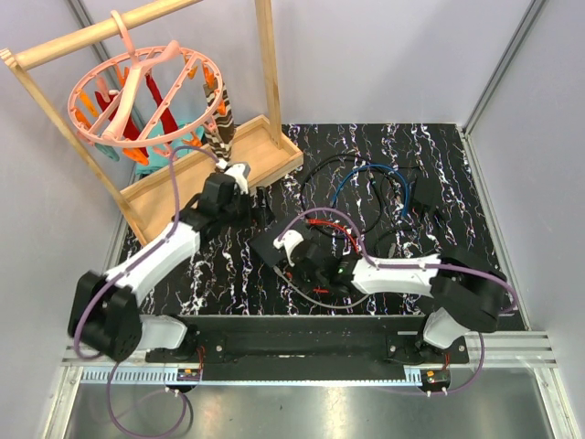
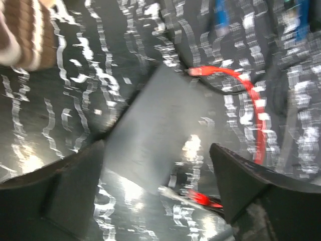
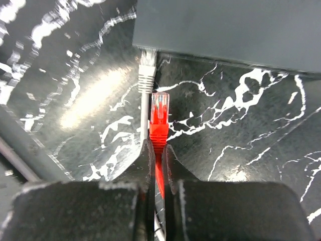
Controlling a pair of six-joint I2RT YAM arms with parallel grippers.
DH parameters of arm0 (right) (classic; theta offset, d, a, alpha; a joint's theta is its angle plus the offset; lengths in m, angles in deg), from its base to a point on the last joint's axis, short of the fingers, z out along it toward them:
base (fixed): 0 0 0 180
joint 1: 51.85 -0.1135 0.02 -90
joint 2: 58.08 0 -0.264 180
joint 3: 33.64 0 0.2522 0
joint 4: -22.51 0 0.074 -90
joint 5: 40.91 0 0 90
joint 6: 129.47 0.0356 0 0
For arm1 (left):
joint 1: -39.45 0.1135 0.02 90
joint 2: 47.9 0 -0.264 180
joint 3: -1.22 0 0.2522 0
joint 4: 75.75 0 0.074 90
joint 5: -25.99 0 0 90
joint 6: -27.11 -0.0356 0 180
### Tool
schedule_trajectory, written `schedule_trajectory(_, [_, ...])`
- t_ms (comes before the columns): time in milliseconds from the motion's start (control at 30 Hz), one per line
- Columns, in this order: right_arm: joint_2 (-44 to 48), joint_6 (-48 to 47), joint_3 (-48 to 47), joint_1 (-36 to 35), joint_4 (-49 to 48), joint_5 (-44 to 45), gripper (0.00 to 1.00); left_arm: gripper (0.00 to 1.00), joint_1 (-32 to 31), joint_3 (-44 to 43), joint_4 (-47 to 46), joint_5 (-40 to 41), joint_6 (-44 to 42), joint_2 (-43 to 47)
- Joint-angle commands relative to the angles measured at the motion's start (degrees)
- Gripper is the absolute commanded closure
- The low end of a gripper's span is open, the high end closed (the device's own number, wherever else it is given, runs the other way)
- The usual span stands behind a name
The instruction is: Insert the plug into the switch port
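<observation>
Plainly, the work is at the alignment step, just ahead of insertion. The right gripper (image 3: pixel 158 146) is pressed together on the red cable right behind the plug (image 3: pixel 159 113). The plug points forward over the marbled table (image 3: pixel 241 125), its clear tip near the long edge of the black switch (image 3: pixel 225 27) but apart from it. A grey plug (image 3: pixel 147 68) sits in that edge, just left of the red one's line. The free switch port beside it lies in shadow, and I cannot make out its opening. The left gripper (image 2: pixel 156 150) stands spread wide over the switch, holding nothing, though that view is blurred. The next move, I judge, calls for a straight, level push forward into the neighbouring port, with the box kept from sliding back.
</observation>
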Motion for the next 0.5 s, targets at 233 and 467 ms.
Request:
schedule_trajectory(233, [-8.15,-3.72,-7.13,-2.37,1.23,9.29,1.0,0.07,1.24,-12.86,7.23,-1.29,-9.61,-19.56])
schedule_trajectory(467, [-10.43,-3.19,-8.18,-2.45,1.05,10.44,1.0,0.09,1.24,-13.91,8.99,-1.99,-9.7,-24.93])
